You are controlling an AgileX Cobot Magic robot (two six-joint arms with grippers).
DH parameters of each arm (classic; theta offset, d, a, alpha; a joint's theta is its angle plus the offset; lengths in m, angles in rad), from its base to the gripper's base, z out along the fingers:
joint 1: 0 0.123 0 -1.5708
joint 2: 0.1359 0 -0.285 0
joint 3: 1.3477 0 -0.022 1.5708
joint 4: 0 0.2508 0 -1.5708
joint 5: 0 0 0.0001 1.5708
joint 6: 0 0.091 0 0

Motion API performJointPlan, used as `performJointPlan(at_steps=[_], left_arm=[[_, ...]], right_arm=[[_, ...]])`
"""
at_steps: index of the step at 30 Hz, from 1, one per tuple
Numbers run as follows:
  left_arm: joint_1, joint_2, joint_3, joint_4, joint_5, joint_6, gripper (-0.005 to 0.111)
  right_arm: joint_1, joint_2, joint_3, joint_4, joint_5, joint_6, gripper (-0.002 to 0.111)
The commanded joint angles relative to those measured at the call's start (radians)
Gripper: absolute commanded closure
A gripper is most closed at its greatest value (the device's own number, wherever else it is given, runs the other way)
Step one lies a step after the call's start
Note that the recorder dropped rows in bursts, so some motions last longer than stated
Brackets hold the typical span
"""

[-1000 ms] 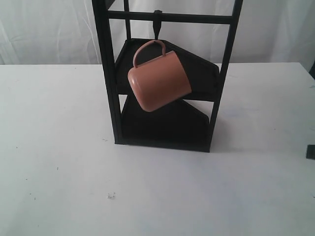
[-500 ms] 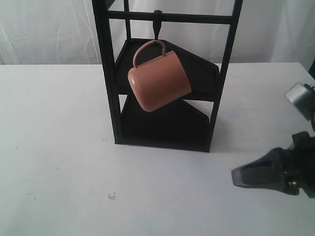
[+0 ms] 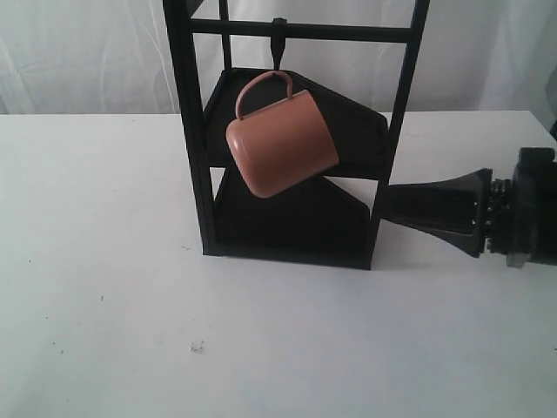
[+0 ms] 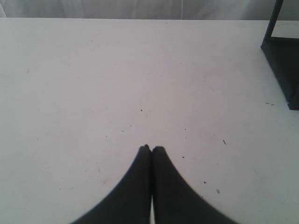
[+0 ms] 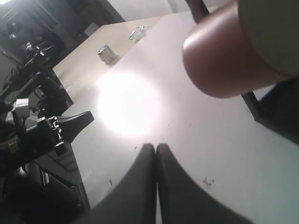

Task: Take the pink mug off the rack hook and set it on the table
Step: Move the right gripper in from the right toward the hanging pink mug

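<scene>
The pink mug [image 3: 281,144] hangs tilted by its thin loop handle from the short black rack hook [image 3: 278,45] under the crossbar of the black rack [image 3: 193,131]. In the right wrist view the pink mug [image 5: 224,56] looms close, its cream inside showing. My right gripper [image 3: 393,202] is shut and empty, level with the lower shelf, its tips at the rack's right post, to the right of the mug and lower. Its tips [image 5: 155,148] press together. My left gripper [image 4: 151,149] is shut over the bare white table [image 4: 117,84], out of the exterior view.
The rack's base corner [image 4: 282,70] shows at the edge of the left wrist view. In the right wrist view, the other arm [image 5: 46,130] and a small metal can [image 5: 107,54] lie beyond the table. White curtain [image 3: 87,52] hangs behind.
The right arm came in from the right edge, rose from low over the table and swung toward the rack's right post. The mug has not moved.
</scene>
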Motion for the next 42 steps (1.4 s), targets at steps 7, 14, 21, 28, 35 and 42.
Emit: performJointPlan(at_steps=[7, 14, 21, 28, 35, 42], left_arm=[[-0.008, -0.004, 0.003, 0.000, -0.001, -0.006, 0.107], [-0.008, -0.004, 0.003, 0.000, -0.001, -0.006, 0.107], [-0.008, -0.004, 0.003, 0.000, -0.001, -0.006, 0.107], [-0.008, -0.004, 0.003, 0.000, -0.001, -0.006, 0.107], [-0.008, -0.004, 0.003, 0.000, -0.001, -0.006, 0.107], [-0.008, -0.004, 0.003, 0.000, -0.001, -0.006, 0.107]], right_arm=[[0.213, 0.002, -0.004, 0.062, -0.149, -0.612, 0.108], [0.293, 0.002, -0.006, 0.078, -0.408, -0.689, 0.108], [0.348, 0.002, -0.026, 0.077, -0.355, -0.689, 0.092], [0.348, 0.002, -0.026, 0.077, -0.450, -0.689, 0.055], [0.348, 0.002, -0.041, 0.195, -0.485, -0.689, 0.037], [0.348, 0.025, -0.191, 0.195, -0.634, -0.687, 0.031]])
